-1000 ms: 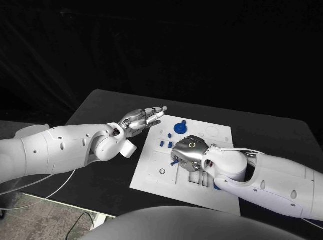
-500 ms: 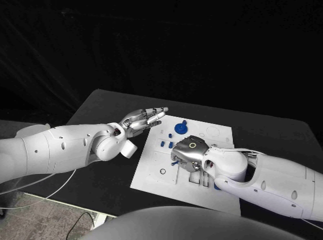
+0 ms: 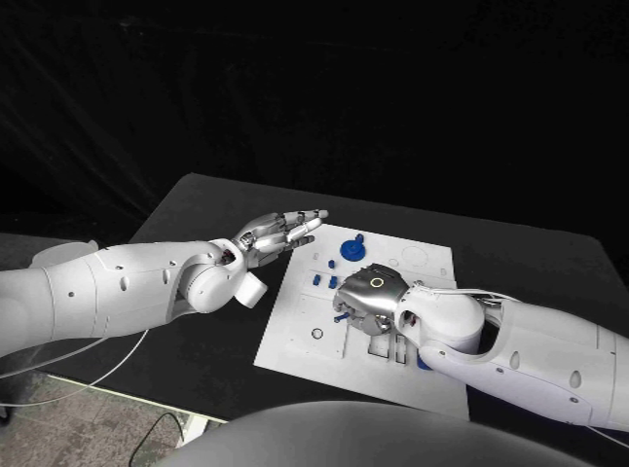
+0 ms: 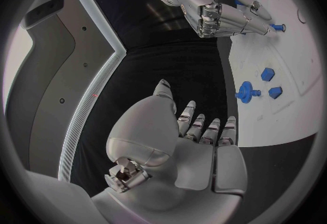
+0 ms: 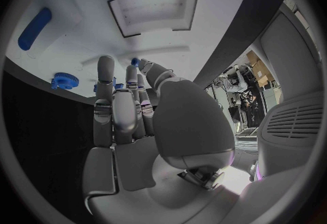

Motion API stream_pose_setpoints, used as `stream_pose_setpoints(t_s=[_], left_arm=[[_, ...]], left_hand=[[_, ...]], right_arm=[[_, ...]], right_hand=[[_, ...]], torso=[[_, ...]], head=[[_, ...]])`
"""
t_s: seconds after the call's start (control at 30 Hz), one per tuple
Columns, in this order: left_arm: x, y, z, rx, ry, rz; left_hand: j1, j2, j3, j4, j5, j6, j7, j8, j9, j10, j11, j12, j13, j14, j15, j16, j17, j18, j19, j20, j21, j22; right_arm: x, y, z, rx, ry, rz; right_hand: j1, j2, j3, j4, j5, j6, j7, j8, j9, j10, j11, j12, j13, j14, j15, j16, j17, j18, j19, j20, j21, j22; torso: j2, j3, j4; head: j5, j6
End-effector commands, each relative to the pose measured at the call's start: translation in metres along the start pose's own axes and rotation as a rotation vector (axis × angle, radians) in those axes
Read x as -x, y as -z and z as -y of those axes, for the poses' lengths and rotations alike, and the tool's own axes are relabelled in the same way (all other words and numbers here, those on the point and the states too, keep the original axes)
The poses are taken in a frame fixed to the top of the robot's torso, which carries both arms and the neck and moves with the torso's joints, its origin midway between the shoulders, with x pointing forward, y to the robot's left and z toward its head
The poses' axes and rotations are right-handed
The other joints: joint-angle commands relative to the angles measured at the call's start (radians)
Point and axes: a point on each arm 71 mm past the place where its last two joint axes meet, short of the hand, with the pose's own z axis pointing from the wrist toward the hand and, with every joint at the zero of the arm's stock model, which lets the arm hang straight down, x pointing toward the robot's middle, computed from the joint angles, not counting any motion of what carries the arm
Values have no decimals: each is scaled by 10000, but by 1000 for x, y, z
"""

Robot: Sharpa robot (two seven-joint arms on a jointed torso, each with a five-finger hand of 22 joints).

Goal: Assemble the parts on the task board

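The white task board (image 3: 298,352) lies mid-table. My right hand (image 3: 371,300) hangs over its middle, fingers curled down, pinching a small blue peg (image 3: 340,316) well above the surface. The left wrist view shows that peg (image 4: 276,28) at the fingertips of the right hand (image 4: 211,8). In the right wrist view a bit of blue peg (image 5: 135,62) shows at the thumb tip. My left hand (image 3: 277,232) hovers beside the board's far left corner, fingers straight and apart, holding nothing. A blue gear (image 3: 351,249) and small blue parts (image 3: 324,280) stand on the board's far part.
Rectangular recesses (image 5: 153,8) open in the board ahead of the right hand. A blue cylinder (image 5: 34,28) and the blue gear (image 5: 65,80) lie to one side. Black table (image 3: 203,224) surrounds the board, with its near left edge close to the left forearm.
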Motion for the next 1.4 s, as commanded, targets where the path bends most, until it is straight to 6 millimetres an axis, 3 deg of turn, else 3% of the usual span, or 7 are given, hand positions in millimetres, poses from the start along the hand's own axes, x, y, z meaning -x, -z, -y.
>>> stream_pose_setpoints(t_s=[0.03,0.3,0.4,0.53,0.73,0.83,1.4], left_arm=[[-2,0,0,-62,112,-193],[-2,0,0,-47,112,-187],[-2,0,0,-41,109,-179],[-1,0,0,-27,107,-173],[-2,0,0,1,120,-202],[-2,0,0,17,126,-213],[-1,1,-1,72,140,-225]], left_hand=[[53,76,-27,-36,37,65,18,40,12,0,39,45,-15,-31,66,3,12,102,-3,41,46,9],[54,76,-28,-37,37,77,24,44,14,1,43,49,-14,-29,67,4,13,103,-2,43,48,16],[58,75,-29,-39,39,99,33,50,17,1,49,50,-14,-29,69,4,13,105,0,46,49,22],[58,75,-29,-39,39,99,33,50,17,1,49,50,-14,-29,69,4,13,105,0,46,49,22],[73,70,-30,-48,50,130,48,58,20,2,61,53,-13,-28,73,5,14,108,1,52,49,17],[87,71,-27,-57,64,141,57,62,21,3,69,55,-13,-29,75,4,13,109,2,56,49,17],[199,83,2,-112,221,163,93,71,18,8,110,67,-11,-29,86,4,13,114,6,71,49,12]], right_arm=[[2,4,3,-51,-299,457],[-1,11,14,-296,-1013,699],[-3,14,18,-389,-1340,695],[-6,16,22,-475,-1627,663],[-9,17,26,-511,-1990,816],[-11,17,26,-533,-2123,910],[-23,11,25,-684,-2496,809]], right_hand=[[-256,-80,-74,207,-409,-390,23,-30,-94,-211,41,111,113,-48,53,-17,-7,19,24,117,-108,-66],[-401,-207,-377,523,-851,-944,94,46,-288,-1358,57,1427,1322,-453,161,-285,-354,36,-10,238,-650,-381],[-346,-13,-595,709,-790,-1027,70,71,-357,-2838,55,4185,3693,-894,51,-471,-685,45,-69,264,-1089,-525],[-216,-100,-695,712,-772,-1007,50,105,-324,-3346,-43,6437,5407,-1257,74,-730,-1188,34,-106,313,-1374,-536],[-128,14,-638,713,-396,-582,-12,339,-117,-1621,-112,9066,7896,-1255,2,-567,-1160,37,-44,274,-1504,-442],[-235,53,-666,783,-326,-447,-58,454,-15,-1364,-144,9393,8208,-1218,-21,-495,-1115,38,-14,262,-1528,-411],[-264,89,-669,788,-195,-361,-80,599,126,-1389,-166,9522,8313,-1199,-41,-425,-1083,39,15,243,-1570,-372]], torso=[[8,-1,-3],[0,3,-4],[-6,4,-2],[-7,0,-1],[2,-1,6],[3,-2,10],[0,0,-1]], head=[[40,2],[42,2],[34,2],[14,2],[6,2],[6,2],[2,2]])
